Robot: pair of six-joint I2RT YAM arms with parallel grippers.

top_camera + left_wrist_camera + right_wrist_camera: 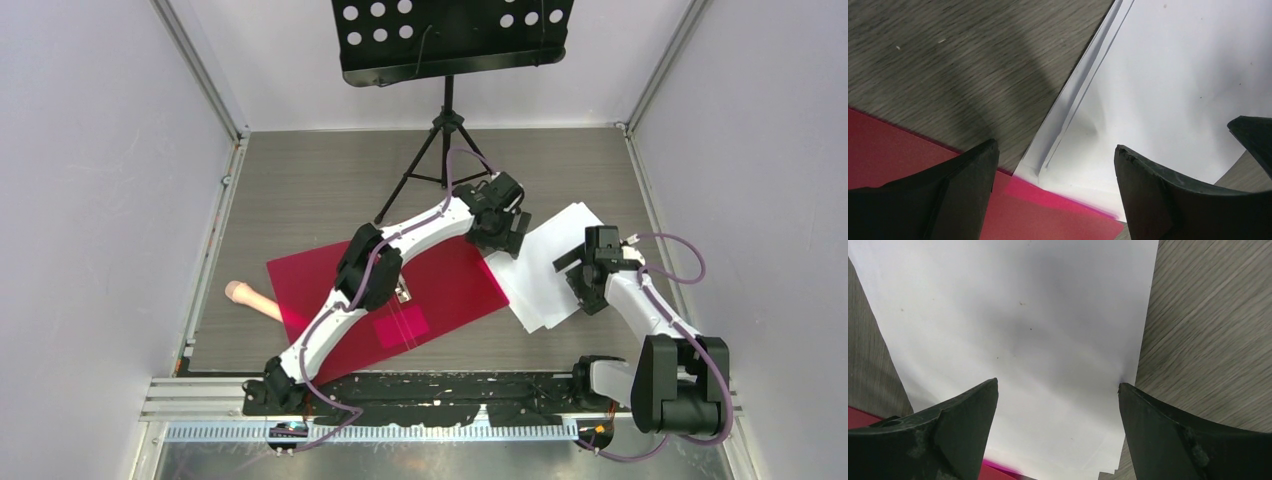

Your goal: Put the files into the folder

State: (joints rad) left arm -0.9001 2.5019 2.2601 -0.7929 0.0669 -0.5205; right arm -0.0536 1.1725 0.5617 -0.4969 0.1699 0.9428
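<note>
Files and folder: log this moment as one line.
folder open flat | files on table beside it, corner at its edge, not inside | left gripper open above that corner | right gripper open above files

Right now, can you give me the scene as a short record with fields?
folder: red, flat on table
papers: white, right of folder, one corner under its edge
left gripper: open, above that corner
right gripper: open, above papers
papers in folder: not yet
</note>
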